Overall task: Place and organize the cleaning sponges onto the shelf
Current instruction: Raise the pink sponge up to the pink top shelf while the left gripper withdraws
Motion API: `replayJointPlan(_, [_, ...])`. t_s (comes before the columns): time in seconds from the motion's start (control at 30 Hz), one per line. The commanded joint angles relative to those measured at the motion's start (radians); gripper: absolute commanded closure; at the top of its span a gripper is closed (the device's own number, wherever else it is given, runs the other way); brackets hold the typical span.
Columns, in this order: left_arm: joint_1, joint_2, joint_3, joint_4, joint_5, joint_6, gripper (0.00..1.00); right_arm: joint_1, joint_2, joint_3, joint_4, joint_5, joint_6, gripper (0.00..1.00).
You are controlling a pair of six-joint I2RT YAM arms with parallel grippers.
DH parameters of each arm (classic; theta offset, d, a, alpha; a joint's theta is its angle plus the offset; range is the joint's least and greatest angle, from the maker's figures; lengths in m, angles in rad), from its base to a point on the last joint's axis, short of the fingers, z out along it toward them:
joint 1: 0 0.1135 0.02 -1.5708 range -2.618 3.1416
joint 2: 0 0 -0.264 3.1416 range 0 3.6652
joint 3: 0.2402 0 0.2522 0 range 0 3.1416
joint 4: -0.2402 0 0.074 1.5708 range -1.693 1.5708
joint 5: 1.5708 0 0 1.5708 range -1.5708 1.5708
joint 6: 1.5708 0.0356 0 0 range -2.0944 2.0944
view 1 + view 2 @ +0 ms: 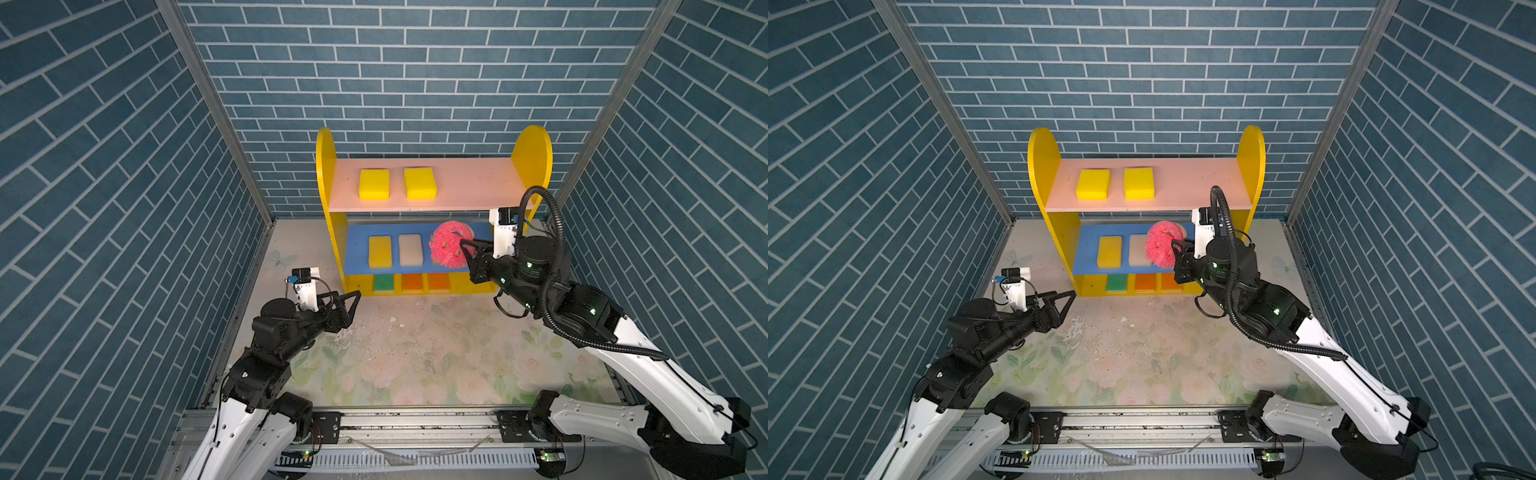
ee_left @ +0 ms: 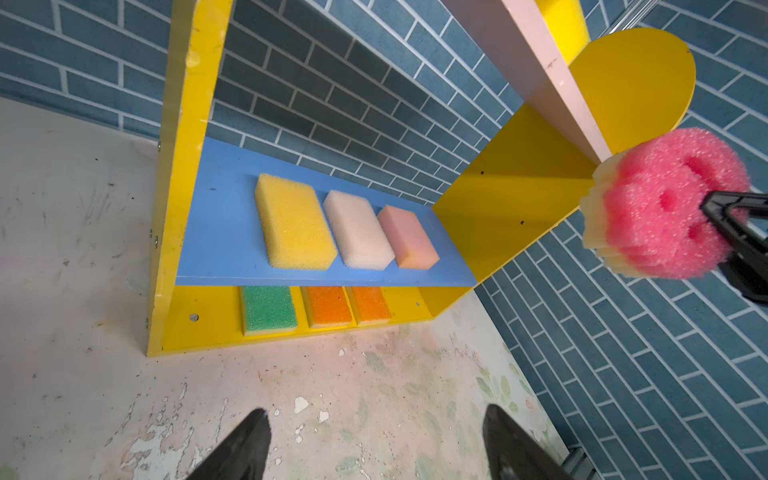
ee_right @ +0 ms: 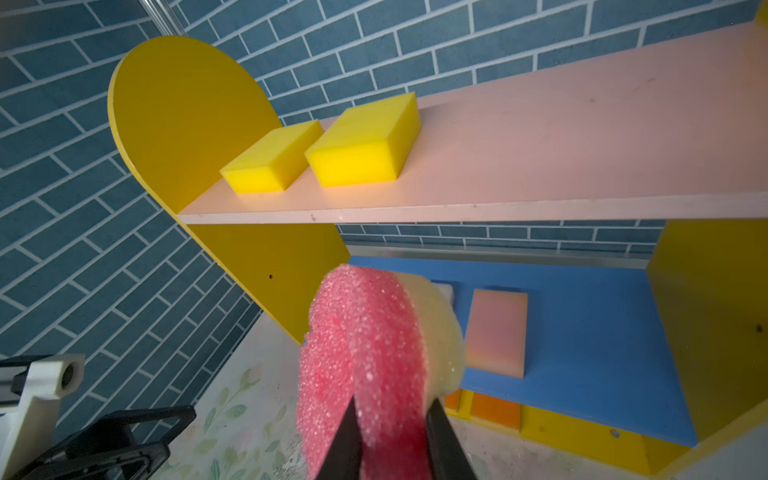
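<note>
While the right hand (image 1: 465, 248) clamps the round pink smiley sponge (image 1: 442, 253) in front of the blue middle board (image 1: 357, 249) of the shelf (image 1: 326, 166), the left hand (image 1: 352, 306) hangs open and empty. Next, I think, the sponge should be carried up to the pink top board.

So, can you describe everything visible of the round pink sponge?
The round pink smiley-face sponge looks like porous foam: a pink scalloped face with cut-out eyes and mouth, on a cream backing layer. The fingers of the right gripper pinch its edge, holding it upright in the air before the shelf's blue middle board; nothing else visibly touches it.
</note>
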Motion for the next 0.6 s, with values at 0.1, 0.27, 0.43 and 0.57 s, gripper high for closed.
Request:
replayJointPlan(0.1, [0.004, 0.005, 0.023, -0.023, -0.016, 0.018, 0.18, -0.058, 0.026, 0.158, -0.115, 0.103, -0.041, 1.00])
replayJointPlan(0.27, [0.004, 0.006, 0.031, -0.047, -0.028, 0.036, 0.18, -0.106, 0.048, 0.232, -0.124, 0.100, -0.045, 1.00])
replayJointPlan(0.43, [0.004, 0.016, 0.045, -0.080, -0.036, 0.071, 0.18, -0.148, 0.118, 0.347, -0.136, 0.112, -0.078, 1.00])
replayJointPlan(0.57, [0.005, 0.011, 0.049, -0.089, -0.033, 0.083, 0.18, -0.185, 0.206, 0.455, -0.138, 0.112, -0.095, 1.00])
